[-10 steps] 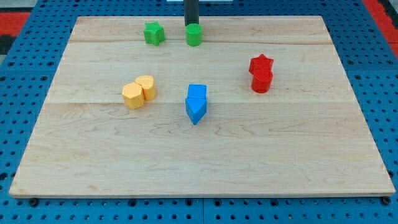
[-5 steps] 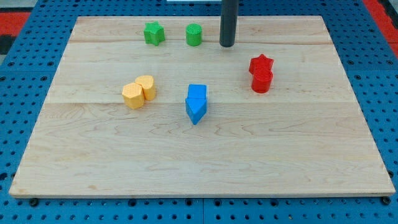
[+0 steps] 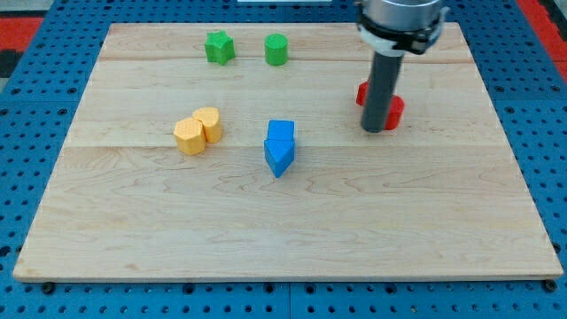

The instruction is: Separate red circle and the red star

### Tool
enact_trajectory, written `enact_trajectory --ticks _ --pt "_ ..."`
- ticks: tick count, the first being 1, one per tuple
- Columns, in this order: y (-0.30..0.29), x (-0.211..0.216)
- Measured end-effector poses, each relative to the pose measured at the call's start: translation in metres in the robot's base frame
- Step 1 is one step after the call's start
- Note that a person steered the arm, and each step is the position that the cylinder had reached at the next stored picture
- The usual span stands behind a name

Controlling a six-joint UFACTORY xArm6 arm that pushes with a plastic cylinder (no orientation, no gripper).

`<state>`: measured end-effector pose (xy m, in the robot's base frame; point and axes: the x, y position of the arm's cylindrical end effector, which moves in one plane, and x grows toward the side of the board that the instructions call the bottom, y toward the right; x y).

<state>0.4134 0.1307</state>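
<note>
My tip (image 3: 378, 129) stands at the right of the board, right in front of the two red blocks. The rod hides most of them. A piece of the red star (image 3: 361, 92) shows to the rod's left, and a piece of the red circle (image 3: 395, 111) shows to its right, lower down. The tip looks to be touching the red circle's left front side. Whether the two red blocks still touch each other is hidden by the rod.
A green star (image 3: 219, 47) and a green circle (image 3: 276, 50) sit near the view's top. Two yellow blocks (image 3: 198, 131) touch at centre left. Two blue blocks (image 3: 280, 146) touch at the centre. The wooden board (image 3: 283, 230) lies on a blue pegboard.
My tip has moved from beside the green circle at the view's top, right and down, to the red blocks. The other blocks have not moved.
</note>
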Motion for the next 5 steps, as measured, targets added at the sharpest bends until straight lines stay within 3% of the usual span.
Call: enact_trajectory --ticks 2,5 --pt "0.025 -0.054" --pt "-0.054 -0.071"
